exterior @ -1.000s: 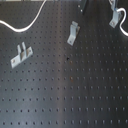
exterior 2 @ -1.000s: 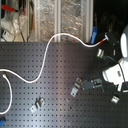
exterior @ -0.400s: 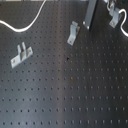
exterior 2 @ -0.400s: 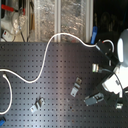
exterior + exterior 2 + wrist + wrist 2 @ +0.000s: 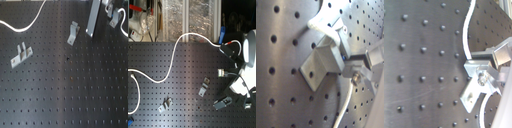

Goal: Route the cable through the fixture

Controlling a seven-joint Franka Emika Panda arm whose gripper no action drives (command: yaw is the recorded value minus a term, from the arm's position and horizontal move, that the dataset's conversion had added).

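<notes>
Cable: a long white cord [image 5: 178, 47]. In the second exterior view it runs from that view's left edge, bends up over the black board with holes [image 5: 173, 95], then goes across to the robot arm [image 5: 248, 55] on the second exterior view's right. In the first exterior view it [image 5: 30, 22] curves along the far side of the board.
Gripper: low by the board in the second exterior view [image 5: 225, 103]. I cannot tell if its jaws are apart or together.
Clips: small metal clips stand on the board. One [image 5: 73, 33] is near the middle and one [image 5: 20, 55] is toward the first exterior view's left.
Close look: in the first wrist view, a metal bracket [image 5: 321, 65] sits on the board, with the cord [image 5: 345, 107] just beside it.
</notes>
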